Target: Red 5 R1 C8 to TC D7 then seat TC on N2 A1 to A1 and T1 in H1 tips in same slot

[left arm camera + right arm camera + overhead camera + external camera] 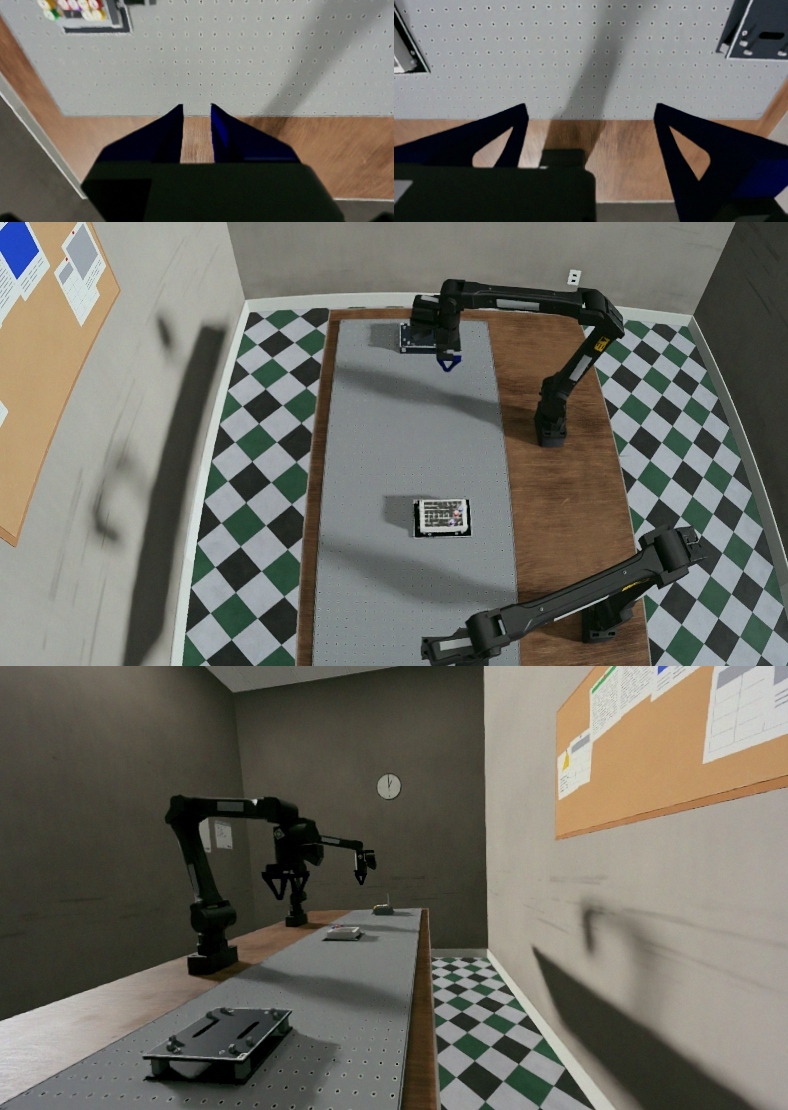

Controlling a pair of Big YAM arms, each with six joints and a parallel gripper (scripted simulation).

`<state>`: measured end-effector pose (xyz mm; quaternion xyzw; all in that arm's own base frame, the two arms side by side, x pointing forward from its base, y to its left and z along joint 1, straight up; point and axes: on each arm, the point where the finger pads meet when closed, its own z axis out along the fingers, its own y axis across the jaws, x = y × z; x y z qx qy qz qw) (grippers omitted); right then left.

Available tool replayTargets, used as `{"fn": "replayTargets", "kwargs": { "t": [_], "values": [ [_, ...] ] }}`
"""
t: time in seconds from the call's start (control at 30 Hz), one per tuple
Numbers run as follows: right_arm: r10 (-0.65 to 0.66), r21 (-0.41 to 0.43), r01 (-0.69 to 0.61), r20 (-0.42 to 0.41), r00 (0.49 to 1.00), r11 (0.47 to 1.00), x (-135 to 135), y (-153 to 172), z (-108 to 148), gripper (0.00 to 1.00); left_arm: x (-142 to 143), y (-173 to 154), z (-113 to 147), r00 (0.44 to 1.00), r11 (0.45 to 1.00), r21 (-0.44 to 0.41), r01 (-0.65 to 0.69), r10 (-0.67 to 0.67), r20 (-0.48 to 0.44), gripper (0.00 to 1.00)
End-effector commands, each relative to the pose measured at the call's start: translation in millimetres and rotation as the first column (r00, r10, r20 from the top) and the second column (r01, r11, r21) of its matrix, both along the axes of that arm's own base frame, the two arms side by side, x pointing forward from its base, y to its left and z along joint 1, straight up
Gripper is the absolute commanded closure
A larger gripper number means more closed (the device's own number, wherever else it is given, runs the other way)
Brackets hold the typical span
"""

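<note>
The left gripper (360, 881) (197, 110) stood a little way open with nothing between its fingers. The right gripper (448, 366) (288, 896) (591, 110) was wide open and likewise bare. TC (465, 519) (342, 934) (401, 50) sat between the 2 grippers, off to the side of the right one that faced the left arm; N2 (406, 340) (220, 1032) (760, 45) lay to that gripper's other side, its plate bare of TC. R1 (115, 15), with its coloured caps, showed beyond the left fingers and off to one side. A thin upright thing near R1, below and beyond the left gripper, was probably T1 (387, 898) in H1, though it was too small to be sure.

Seating TC was undone. A few coloured spots showed on TC, but whether 1 of them was red 5 in D7 could not be read, so the step looked like a pause either before loading or just after it. If red 5 was still in C8, the left gripper needed T1 first. If it was in, the right gripper's turn came: square over TC, grip it level, and match A1 to N2's marked corner without tipping the vials.
</note>
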<state>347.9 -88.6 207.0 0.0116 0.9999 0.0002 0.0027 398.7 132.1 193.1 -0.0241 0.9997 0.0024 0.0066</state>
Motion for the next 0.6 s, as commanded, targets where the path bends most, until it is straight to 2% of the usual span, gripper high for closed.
{"fn": "replayTargets", "kwargs": {
  "t": [0.0, 0.4, 0.43, 0.47, 0.57],
  "values": [
    [-0.002, -0.009, 0.002, 0.029, 1.0, 1.0, 9.0, -2.6, 11.4, 0.0, -12.2, -12.4, 6.2, 1.0, 1.0, -0.002, -0.002, 0.002, -0.002, 0.76],
    [-0.002, -0.009, 0.002, 0.029, 1.0, 1.0, 9.0, -2.6, 11.4, 0.0, -45.3, -32.9, 14.0, 1.0, 1.0, -0.003, -0.002, 0.002, -0.004, 0.76],
    [-0.002, -0.009, 0.002, 0.029, 1.0, 1.0, 9.0, -2.6, 11.4, 0.0, -46.6, -33.6, 3.7, 0.999, 1.0, -0.012, -0.005, 0.004, -0.035, 0.76],
    [-0.002, -0.009, 0.002, 0.029, 1.0, 1.0, 9.0, -2.6, 11.4, 0.0, -51.5, -36.9, 13.6, 1.0, 1.0, -0.005, -0.002, 0.002, -0.01, 0.76],
    [-0.002, -0.009, 0.002, 0.029, 1.0, 1.0, 9.0, -2.6, 11.4, 0.0, -55.7, -39.4, 15.6, 1.0, 1.0, -0.004, -0.002, 0.002, -0.007, 0.76]
  ]
}}
